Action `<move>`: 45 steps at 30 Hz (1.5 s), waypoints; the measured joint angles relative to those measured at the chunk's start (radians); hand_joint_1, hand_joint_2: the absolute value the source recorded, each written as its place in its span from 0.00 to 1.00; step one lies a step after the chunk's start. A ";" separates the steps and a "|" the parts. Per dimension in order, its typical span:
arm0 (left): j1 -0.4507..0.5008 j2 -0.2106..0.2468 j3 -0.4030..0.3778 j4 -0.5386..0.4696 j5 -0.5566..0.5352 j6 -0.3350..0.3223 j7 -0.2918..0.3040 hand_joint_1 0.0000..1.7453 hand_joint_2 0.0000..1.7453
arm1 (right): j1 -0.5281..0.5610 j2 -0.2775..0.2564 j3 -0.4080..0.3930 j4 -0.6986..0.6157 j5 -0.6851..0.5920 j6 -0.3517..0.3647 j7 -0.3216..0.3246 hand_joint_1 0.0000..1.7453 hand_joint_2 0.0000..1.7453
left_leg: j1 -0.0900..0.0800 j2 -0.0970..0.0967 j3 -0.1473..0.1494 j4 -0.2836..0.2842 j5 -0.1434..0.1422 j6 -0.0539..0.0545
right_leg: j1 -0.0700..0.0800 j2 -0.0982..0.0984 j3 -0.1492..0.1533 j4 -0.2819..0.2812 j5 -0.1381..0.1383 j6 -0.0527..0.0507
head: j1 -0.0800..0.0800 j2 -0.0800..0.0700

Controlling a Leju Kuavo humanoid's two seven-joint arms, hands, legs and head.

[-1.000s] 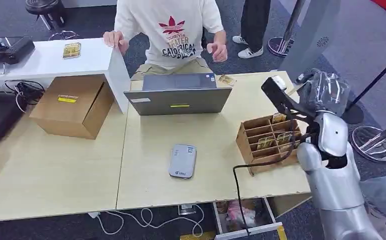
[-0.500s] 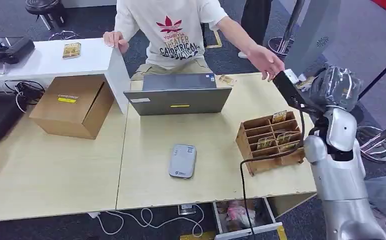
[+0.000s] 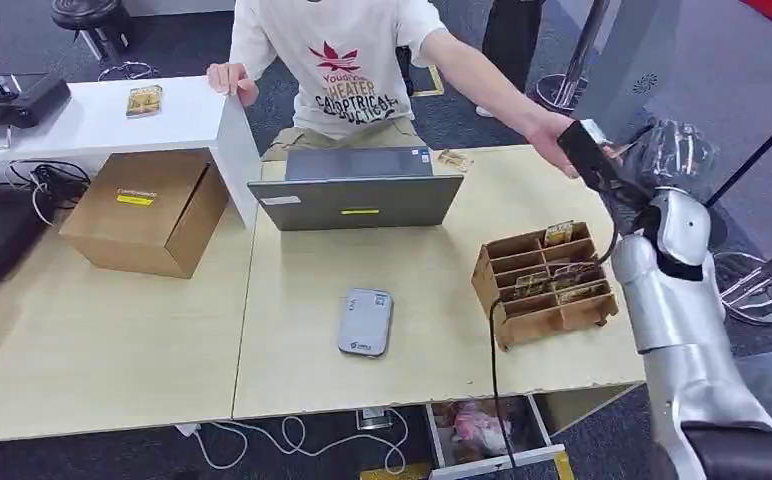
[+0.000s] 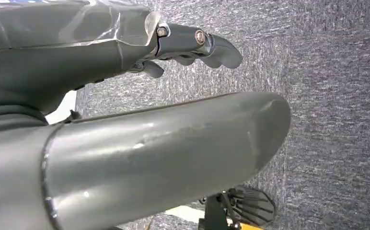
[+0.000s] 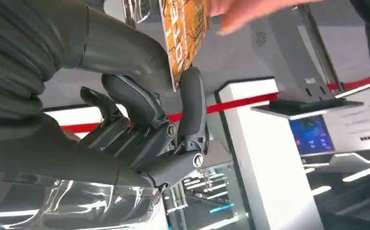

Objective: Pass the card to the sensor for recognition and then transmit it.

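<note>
The light wooden table (image 3: pixel 112 340) carries the most. Near its far left corner sits a closed cardboard box (image 3: pixel 147 210), partly under a white shelf (image 3: pixel 92 115) that bears a small orange-patterned card packet (image 3: pixel 143 100). A grey laptop (image 3: pixel 357 190) stands at the middle of the far edge, its lid toward the robot. A person in a white printed shirt (image 3: pixel 347 60) sits behind it, one arm stretched toward the table's far right corner. Near the right edge stands a wooden rack (image 3: pixel 542 285) of small compartments, several holding cards. A grey card sensor (image 3: pixel 365 321) lies flat near the middle of the near edge.

The silver right arm (image 3: pixel 677 310) rises beyond the table's right edge. The right hand (image 5: pixel 159 139) pinches an orange-patterned card (image 5: pixel 185 33) between thumb and a finger, raised off the table past the far right corner. The person's hand (image 5: pixel 250 9) is at the card's other end; whether it touches the card cannot be told. The left hand (image 4: pixel 192 45) hangs over grey carpet, its fingers (image 4: pixel 221 50) curled in loosely with nothing in them.
</note>
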 joint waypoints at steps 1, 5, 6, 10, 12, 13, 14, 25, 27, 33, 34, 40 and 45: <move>-0.001 0.000 -0.001 0.000 0.002 0.001 0.000 0.00 0.00 | -0.024 0.000 0.000 0.040 -0.001 -0.005 -0.007 1.00 1.00 | 0.000 0.000 0.000 0.000 0.000 0.000 | 0.000 0.000 0.000 0.000 0.000 0.000 | 0.000 0.000; -0.001 0.001 -0.003 0.000 0.005 0.005 0.000 0.00 0.00 | -0.091 0.002 0.000 0.173 -0.008 -0.015 -0.018 1.00 1.00 | 0.000 0.000 0.000 0.000 0.000 0.000 | 0.000 0.000 0.000 0.000 0.000 0.000 | 0.000 0.000; -0.001 0.001 -0.003 0.000 0.006 0.006 -0.001 0.00 0.00 | -0.106 0.004 0.000 0.203 -0.010 -0.016 -0.022 1.00 1.00 | 0.000 0.000 0.000 0.000 0.000 0.000 | 0.000 0.000 0.000 0.000 0.000 0.000 | 0.000 0.000; -0.001 0.004 -0.003 0.000 0.010 0.008 -0.003 0.00 0.00 | -0.138 0.012 0.000 0.277 -0.012 -0.024 -0.027 1.00 1.00 | 0.000 0.000 0.000 0.000 0.000 0.000 | 0.000 0.000 0.000 0.000 0.000 0.000 | 0.000 0.000; -0.001 0.005 -0.003 0.000 0.011 0.009 -0.003 0.00 0.00 | -0.147 0.018 0.000 0.300 -0.012 -0.027 -0.027 0.04 1.00 | 0.000 0.000 0.000 0.000 0.000 0.000 | 0.000 0.000 0.000 0.000 0.000 0.000 | 0.000 0.000; -0.001 0.006 -0.003 0.000 0.011 0.009 -0.003 0.00 0.00 | -0.151 0.021 0.000 0.309 -0.012 -0.027 -0.027 0.00 1.00 | 0.000 0.000 0.000 0.000 0.000 0.000 | 0.000 0.000 0.000 0.000 0.000 0.000 | 0.000 0.000; -0.001 0.006 -0.003 0.000 0.011 0.010 -0.003 0.00 0.00 | -0.153 0.023 0.000 0.317 -0.011 -0.027 -0.026 0.00 1.00 | 0.000 0.000 0.000 0.000 0.000 0.000 | 0.000 0.000 0.000 0.000 0.000 0.000 | 0.000 0.000; -0.001 0.008 -0.003 0.000 0.011 0.010 -0.003 0.00 0.00 | -0.162 0.043 0.000 0.359 0.000 -0.041 -0.023 0.00 1.00 | 0.000 0.000 0.000 0.000 0.000 0.000 | 0.000 0.000 0.000 0.000 0.000 0.000 | 0.000 0.000; -0.001 0.008 -0.003 0.000 0.011 0.010 -0.003 0.00 0.00 | -0.162 0.047 0.000 0.359 0.007 -0.048 -0.024 0.00 1.00 | 0.000 0.000 0.000 0.000 0.000 0.000 | 0.000 0.000 0.000 0.000 0.000 0.000 | 0.000 0.000; -0.001 0.008 -0.003 0.000 0.013 0.010 -0.003 0.00 0.00 | -0.154 0.062 0.003 0.347 0.028 -0.060 -0.029 0.00 1.00 | 0.000 0.000 0.000 0.000 0.000 0.000 | 0.000 0.000 0.000 0.000 0.000 0.000 | 0.000 0.000; 0.000 0.008 -0.003 0.000 0.013 0.010 -0.003 0.00 0.00 | -0.148 0.067 0.003 0.337 0.026 -0.069 -0.040 0.00 1.00 | 0.000 0.000 0.000 0.000 0.000 0.000 | 0.000 0.000 0.000 0.000 0.000 0.000 | 0.000 0.000; 0.003 0.008 -0.003 0.000 0.016 0.010 -0.004 0.00 0.00 | -0.073 0.108 0.003 0.218 -0.072 -0.112 -0.154 0.00 1.00 | 0.001 0.000 0.000 0.000 0.000 0.000 | 0.001 0.000 0.000 0.000 0.000 0.000 | 0.000 0.000; 0.006 0.008 -0.003 0.000 0.015 0.010 -0.004 0.00 0.00 | 0.014 0.142 0.003 0.103 -0.124 -0.130 -0.183 0.00 1.00 | 0.001 -0.001 0.000 -0.001 0.000 0.000 | 0.001 0.000 0.000 0.000 0.000 0.000 | 0.000 0.000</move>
